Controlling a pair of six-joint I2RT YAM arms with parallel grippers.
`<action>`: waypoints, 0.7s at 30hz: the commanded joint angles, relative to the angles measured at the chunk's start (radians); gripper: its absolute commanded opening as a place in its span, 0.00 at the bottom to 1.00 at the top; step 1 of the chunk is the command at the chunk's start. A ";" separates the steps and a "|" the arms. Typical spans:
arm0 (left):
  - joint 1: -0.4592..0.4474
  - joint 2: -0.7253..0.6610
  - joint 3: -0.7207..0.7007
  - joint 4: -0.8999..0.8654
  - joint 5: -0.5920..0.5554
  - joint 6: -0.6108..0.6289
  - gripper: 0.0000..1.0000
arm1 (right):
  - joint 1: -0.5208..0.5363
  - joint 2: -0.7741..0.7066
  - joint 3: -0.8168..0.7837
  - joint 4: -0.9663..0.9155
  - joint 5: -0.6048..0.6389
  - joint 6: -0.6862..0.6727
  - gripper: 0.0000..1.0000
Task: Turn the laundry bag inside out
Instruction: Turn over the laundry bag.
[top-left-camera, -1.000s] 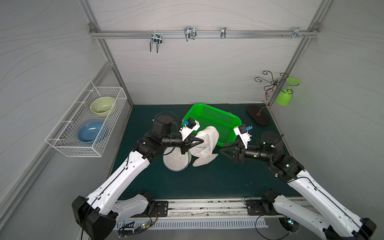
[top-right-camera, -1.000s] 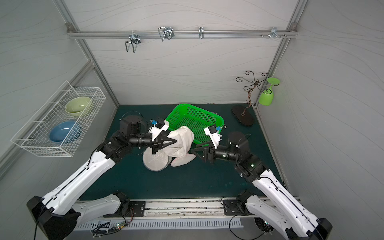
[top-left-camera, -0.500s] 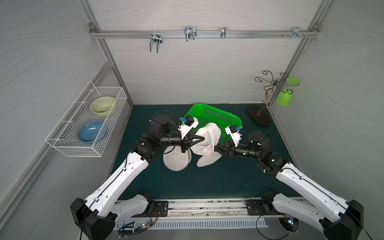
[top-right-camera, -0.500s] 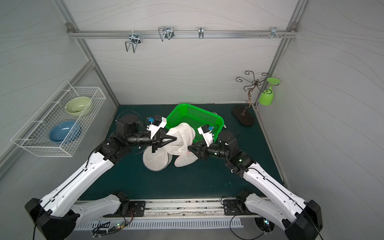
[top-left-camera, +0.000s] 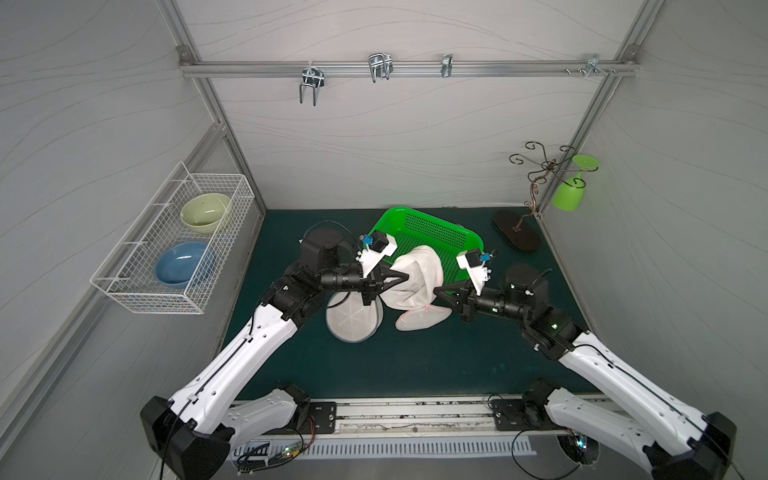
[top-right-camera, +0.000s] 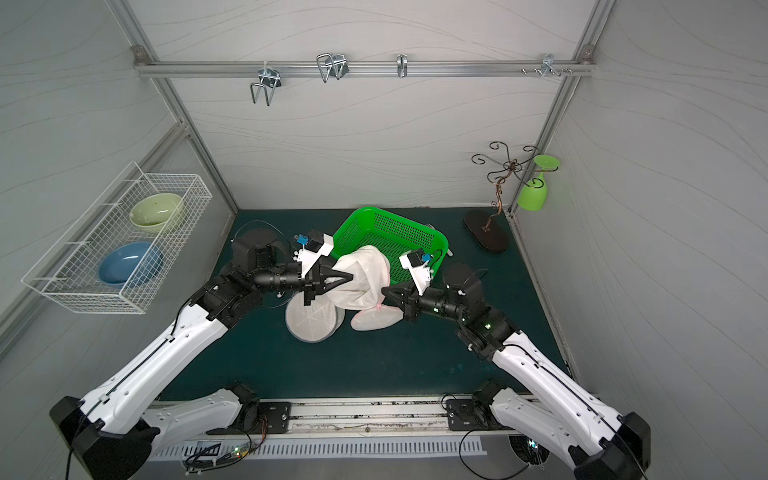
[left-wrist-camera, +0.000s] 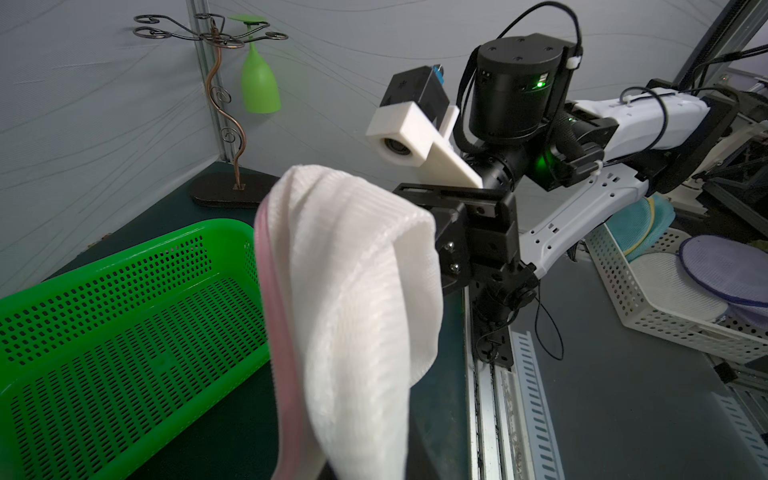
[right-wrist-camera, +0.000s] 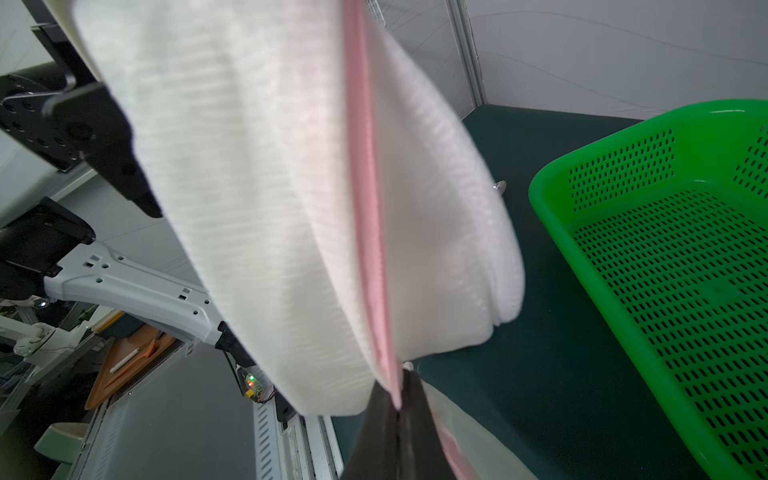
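**Position.** The laundry bag (top-left-camera: 415, 270) hangs above the desk (top-left-camera: 415, 365) at mid-scene, just in front of the near rim of the green basket (top-left-camera: 432, 235). It is suspended between the two grippers.

**Grip state.** The left gripper (top-left-camera: 404, 275) is closed on the left side of the bag. The right gripper (top-left-camera: 437, 289) is closed on the right side. In the right wrist view its fingers (right-wrist-camera: 415, 415) pinch the pink trim (right-wrist-camera: 365, 208) at the low end of the fold.

**Handling.** The bag is white mesh and appears light and soft, with no stiffness of its own. It drapes and folds over itself, so it holds no shape unless it is supported. It is not fragile. The likely faults are a single thin layer sliding out of a pinch and the mesh snagging on a fingertip.

**Where to hold.** The pink trim looks like the thickest and firmest part, and it probably borders the opening, so it is the preferred hold. For inversion, one gripper should hold the trim. The other should take the closed end and draw it through.

**Nearby.** A round flat mesh bag (top-left-camera: 353, 320) lies on the desk at near left. A flat white piece (top-left-camera: 419, 323) lies beneath the held bag, and it cannot be told whether the two are joined.
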 joint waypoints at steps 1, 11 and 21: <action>0.007 -0.009 0.023 -0.072 -0.049 0.086 0.00 | -0.049 -0.043 0.056 -0.092 0.040 -0.027 0.00; -0.024 0.010 0.092 -0.370 -0.082 0.307 0.00 | -0.212 0.127 0.260 -0.243 0.031 -0.058 0.00; -0.075 -0.002 0.127 -0.449 0.093 0.429 0.00 | -0.207 0.423 0.397 -0.454 -0.196 -0.137 0.00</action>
